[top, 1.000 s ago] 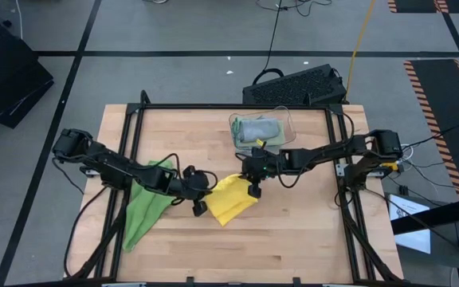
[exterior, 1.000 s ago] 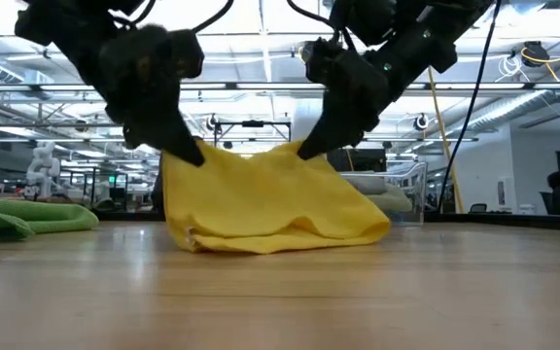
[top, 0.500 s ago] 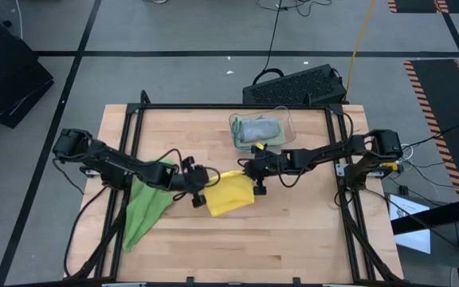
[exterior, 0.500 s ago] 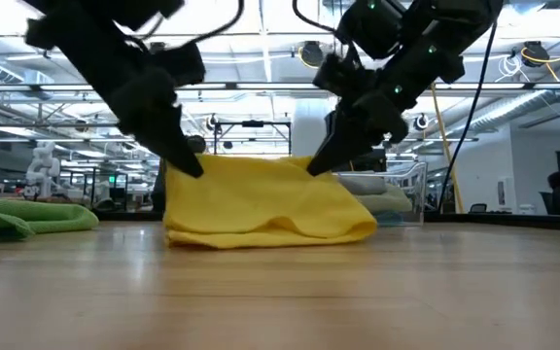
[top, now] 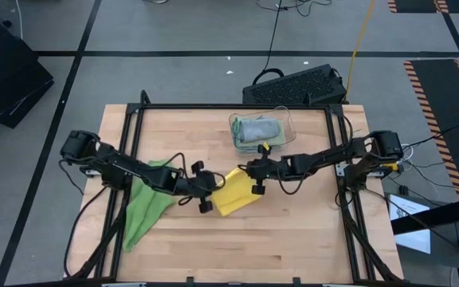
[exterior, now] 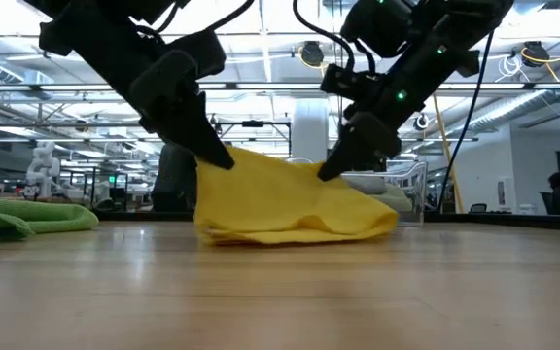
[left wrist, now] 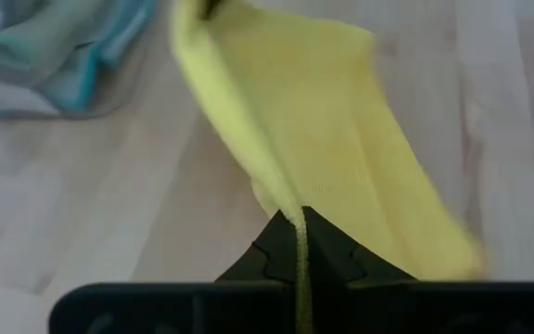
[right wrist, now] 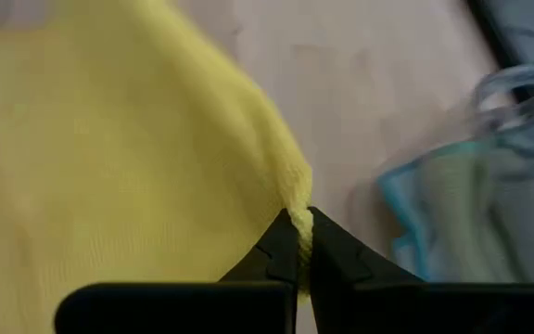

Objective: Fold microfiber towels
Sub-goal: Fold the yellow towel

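A yellow towel (top: 237, 199) (exterior: 290, 204) lies mid-table, its lower part on the wood and its upper edge lifted between both grippers. My left gripper (top: 212, 191) (exterior: 224, 160) is shut on the towel's left end. My right gripper (top: 250, 178) (exterior: 327, 173) is shut on its right end. A bright green towel (top: 146, 207) (exterior: 27, 216) lies crumpled on the table to the left, under my left arm. My left gripper pinches the yellow towel's upper edge at its left corner (left wrist: 295, 221) between its two fingers, slanting down from the table's left. That corner is lifted and the rest of the towel slopes down to the table. My right gripper pinches the upper edge at the right corner (right wrist: 298, 221) between its two fingers, slanting down from the table's right. That corner is lifted, and the cloth between the two holds sags a little.
A clear plastic bin (top: 288, 127) (exterior: 408, 185) stands at the far middle of the table, just behind the yellow towel, and holds a grey towel (top: 257, 127) and other folded cloths. Bare wood (top: 293, 239) lies toward the near edge.
My left gripper has gone toward the table's right edge with its corner, and the whole yellow towel has slid a little to the right along the table. My right gripper has moved toward the far edge. Both have sunk slightly, and both have kept their hold.
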Motion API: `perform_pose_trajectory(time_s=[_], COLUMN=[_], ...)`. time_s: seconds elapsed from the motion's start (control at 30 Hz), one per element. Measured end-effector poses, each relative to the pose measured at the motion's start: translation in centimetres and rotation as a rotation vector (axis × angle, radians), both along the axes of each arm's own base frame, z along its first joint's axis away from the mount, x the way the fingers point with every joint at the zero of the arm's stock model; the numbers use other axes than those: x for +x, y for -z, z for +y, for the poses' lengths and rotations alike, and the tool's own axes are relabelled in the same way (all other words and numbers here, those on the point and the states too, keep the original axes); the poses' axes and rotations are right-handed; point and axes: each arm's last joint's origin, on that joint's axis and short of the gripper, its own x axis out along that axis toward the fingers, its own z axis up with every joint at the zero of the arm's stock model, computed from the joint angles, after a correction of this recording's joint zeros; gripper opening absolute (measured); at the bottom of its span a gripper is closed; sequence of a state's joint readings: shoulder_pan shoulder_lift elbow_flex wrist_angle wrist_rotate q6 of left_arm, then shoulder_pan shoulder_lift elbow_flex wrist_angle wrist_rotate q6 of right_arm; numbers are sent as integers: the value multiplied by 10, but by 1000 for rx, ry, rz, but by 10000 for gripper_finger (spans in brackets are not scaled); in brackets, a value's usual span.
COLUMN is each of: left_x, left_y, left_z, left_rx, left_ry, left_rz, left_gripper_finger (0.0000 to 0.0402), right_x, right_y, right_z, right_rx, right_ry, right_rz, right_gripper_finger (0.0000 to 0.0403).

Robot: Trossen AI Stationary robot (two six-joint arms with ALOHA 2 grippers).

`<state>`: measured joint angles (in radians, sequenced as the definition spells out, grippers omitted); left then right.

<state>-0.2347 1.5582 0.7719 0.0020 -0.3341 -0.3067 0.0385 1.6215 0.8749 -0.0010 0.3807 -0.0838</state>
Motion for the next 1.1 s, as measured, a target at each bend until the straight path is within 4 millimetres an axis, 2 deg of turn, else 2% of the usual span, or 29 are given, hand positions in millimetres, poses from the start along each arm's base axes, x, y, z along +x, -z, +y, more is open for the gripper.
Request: perform_pose_trajectory(time_s=[0.2,0.37,0.5,0.6,0.7,0.8,0.93,1.03,1.1], left_x=[23,43,54,53,49,47,51,55,57], left_y=[-5,-3,-8,-5,-6,-6,-8,-9,-12], left_z=[-24,-40,-51,-54,-49,-34,-16,-16,-22], left_rx=[112,155,179,197,212,250,229,215,219], left_ry=[34,66,81,95,98,101,182,215,230], left_rz=[21,98,153,209,259,329,361,322,288], left_gripper_finger=[10,10,10,10,10,10,10,10,10], right_x=[-1,-3,-9,-14,-13,-16,-15,-15,-15], right_y=[-1,0,-9,-14,-14,-13,-14,-14,-14], right_z=[16,28,31,28,21,11,-5,-8,-4], right_rx=[-87,-70,42,148,267,342,332,317,319], right_ry=[18,8,-3,7,-35,13,36,34,23], right_rz=[-3,-13,-25,-17,-7,21,7,11,17], right_gripper_finger=[1,1,1,1,2,2,2,2,2])
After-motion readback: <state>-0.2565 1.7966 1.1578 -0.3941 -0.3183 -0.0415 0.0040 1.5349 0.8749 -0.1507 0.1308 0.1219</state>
